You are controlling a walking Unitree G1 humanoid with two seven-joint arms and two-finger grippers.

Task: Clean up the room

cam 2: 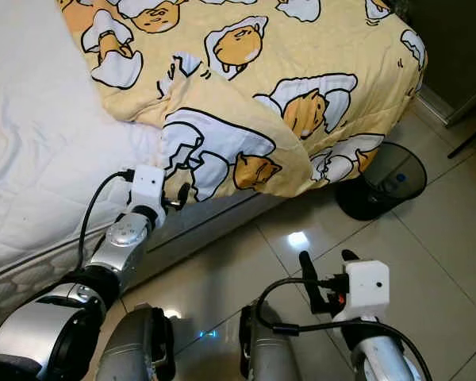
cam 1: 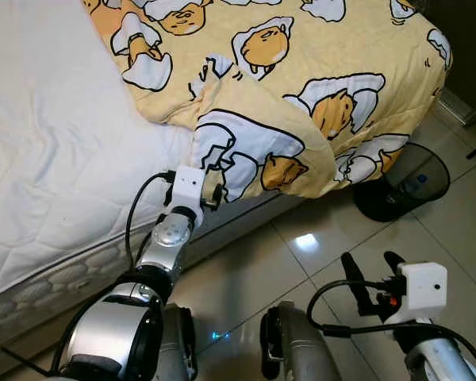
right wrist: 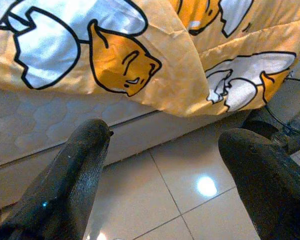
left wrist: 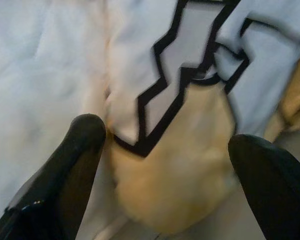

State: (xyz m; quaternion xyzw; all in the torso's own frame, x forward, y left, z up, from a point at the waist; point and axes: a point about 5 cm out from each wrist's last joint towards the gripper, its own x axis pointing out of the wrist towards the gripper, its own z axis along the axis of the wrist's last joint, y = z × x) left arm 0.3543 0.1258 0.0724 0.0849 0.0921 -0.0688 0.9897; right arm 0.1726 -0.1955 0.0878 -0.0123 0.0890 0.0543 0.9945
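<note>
A bed (cam 1: pixel 47 143) with a white quilted mattress takes up the left and upper part of the head views, its padded side dropping to a pale tiled floor (cam 1: pixel 301 262) where a ceiling light glints. Over the bed's far half lies a yellow blanket (cam 1: pixel 301 71) printed with white-and-orange egg cartoons outlined in black; it is bunched into folds, and 1 corner hangs over the mattress edge down toward the floor. Beside that hanging corner, on the tiles to the right, stands a round dark mesh waste bin — only partly visible, with the blanket's hem just touching or overlapping its near rim. The robot's left arm reaches up from the lower left, and the left gripper (cam 1: pixel 213 184) is at the mattress edge, right at the blanket's drooping fold. In the left wrist view its 2 black fingers (left wrist: pixel 75 160) are spread wide on either side of the yellow cloth with its black zigzag outline, so the jaws are released and nothing is pinched between them. The right gripper (cam 1: pixel 373 274) hovers low over the floor at the lower right — well apart from the bed — with its fingers (right wrist: pixel 80 165) pointing toward the blanket's overhang and the waste bin; its jaws are likewise released and hold nothing.
</note>
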